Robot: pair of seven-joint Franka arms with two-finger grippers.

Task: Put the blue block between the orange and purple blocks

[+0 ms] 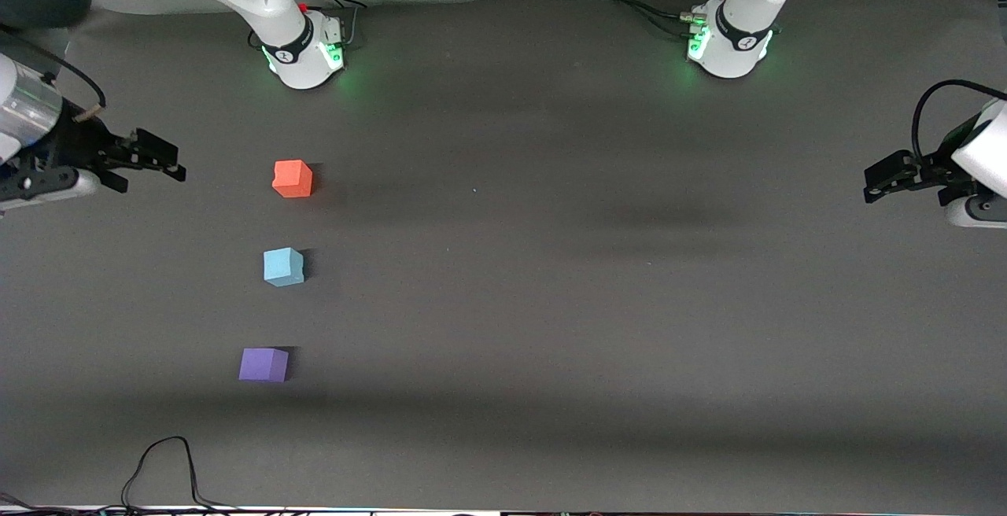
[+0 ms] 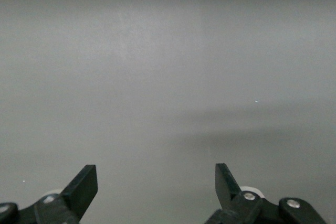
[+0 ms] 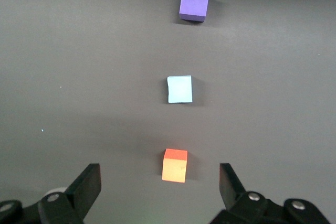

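Note:
The blue block sits on the dark table between the orange block, which is farther from the front camera, and the purple block, which is nearer to it. All three stand in a line toward the right arm's end of the table. The right wrist view shows the orange block, the blue block and the purple block. My right gripper is open and empty, up in the air beside the orange block. My left gripper is open and empty over the left arm's end of the table.
A black cable loops on the table near its front edge. The two arm bases stand along the back edge. The left wrist view shows only bare grey table.

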